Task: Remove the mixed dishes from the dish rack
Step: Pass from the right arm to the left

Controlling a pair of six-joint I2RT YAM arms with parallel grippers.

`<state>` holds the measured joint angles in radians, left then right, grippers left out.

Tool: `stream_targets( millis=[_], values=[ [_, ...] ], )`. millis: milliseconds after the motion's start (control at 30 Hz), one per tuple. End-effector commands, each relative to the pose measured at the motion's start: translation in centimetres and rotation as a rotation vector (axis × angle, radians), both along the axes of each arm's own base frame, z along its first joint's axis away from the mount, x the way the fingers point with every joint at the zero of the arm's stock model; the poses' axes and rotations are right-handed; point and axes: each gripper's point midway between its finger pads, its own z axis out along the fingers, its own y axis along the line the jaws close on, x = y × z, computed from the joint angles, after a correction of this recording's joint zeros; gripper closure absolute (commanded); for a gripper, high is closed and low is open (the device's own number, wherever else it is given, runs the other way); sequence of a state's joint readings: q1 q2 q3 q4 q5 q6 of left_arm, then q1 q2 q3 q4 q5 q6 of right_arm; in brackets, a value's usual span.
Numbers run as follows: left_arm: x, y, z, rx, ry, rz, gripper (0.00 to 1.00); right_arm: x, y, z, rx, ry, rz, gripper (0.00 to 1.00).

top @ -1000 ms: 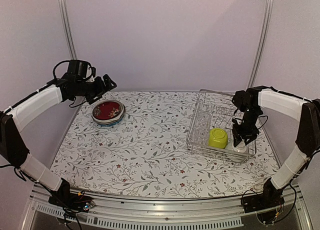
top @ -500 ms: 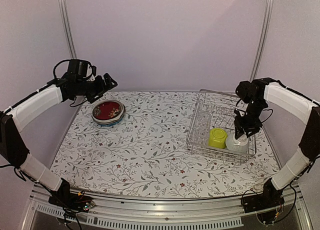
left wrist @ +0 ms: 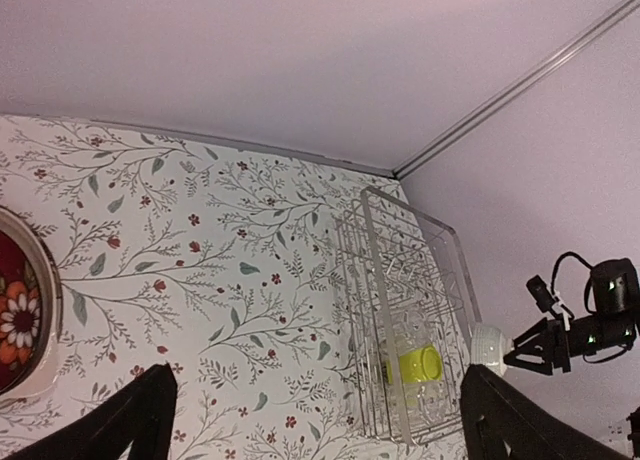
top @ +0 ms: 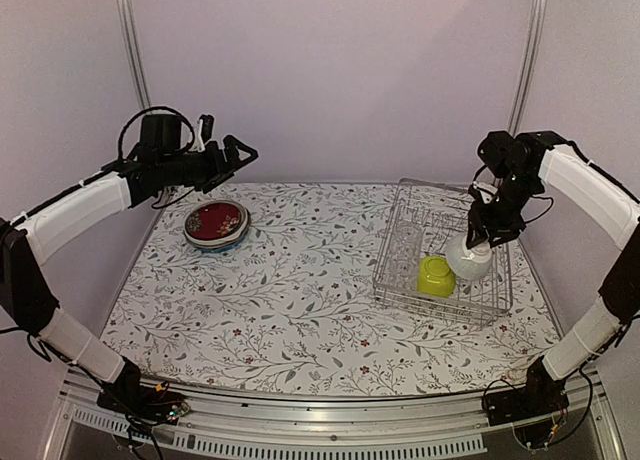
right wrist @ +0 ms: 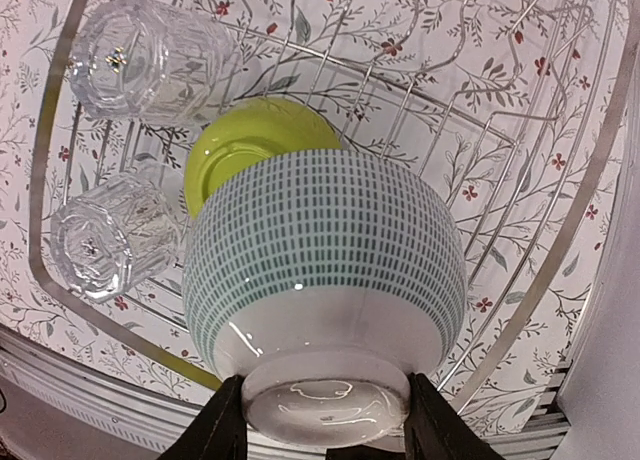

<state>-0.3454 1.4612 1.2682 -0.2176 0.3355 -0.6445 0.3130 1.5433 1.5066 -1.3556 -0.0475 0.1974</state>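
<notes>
Right arm: elbow high, wrist bent down, right claw (top: 479,243) pointing down over the right end of the dish rack (top: 442,302). I see its fingers (right wrist: 225,425) clamped on the foot ring of the small whitish bowl (right wrist: 325,280), one on each side. The bowl hangs mouth down under the claw, at about the rack's top rim. Just beyond and below the claw, the lime-green bowl (right wrist: 250,135) sits upside down in the rack. Two clear drinking glasses (right wrist: 150,60) stand upside down further off at the rack's left end.

Left arm: raised, forearm about level, left claw (top: 240,150) pointing right over the far left of the worktop (top: 300,290). Its jaws are spread wide, with nothing between them. The red floral plate (top: 215,223) lies below this claw, well apart from it.
</notes>
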Motion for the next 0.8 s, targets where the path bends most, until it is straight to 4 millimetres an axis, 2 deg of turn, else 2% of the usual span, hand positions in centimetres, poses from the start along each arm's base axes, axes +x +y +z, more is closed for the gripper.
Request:
stream_targets(
  millis=[0,167,367,567,767],
  values=[
    [-1.7,-5.5,1.9,-0.104,-0.105,-0.225,0.00,1.5,1.5,2.9,0.079,-0.062,0.015,0.73],
    [-3.5,-10.0,3.6,-0.214,-0.169,-0.401,0.01,2.5,3.2,5.6,0.143,-0.116,0.039,0.74],
    [-5.6,-15.1,3.7,-0.304,-0.167,-0.556,0.06,4.1,5.9,9.2,0.234,-0.214,0.070,0.76],
    [-7.0,-18.7,3.4,-0.375,-0.153,-0.681,0.17,4.6,7.9,11.4,0.307,-0.257,0.092,0.77],
    [-8.9,-22.0,3.8,-0.431,-0.148,-0.789,0.18,4.3,10.2,13.1,0.394,-0.289,0.132,0.78]
  ],
)
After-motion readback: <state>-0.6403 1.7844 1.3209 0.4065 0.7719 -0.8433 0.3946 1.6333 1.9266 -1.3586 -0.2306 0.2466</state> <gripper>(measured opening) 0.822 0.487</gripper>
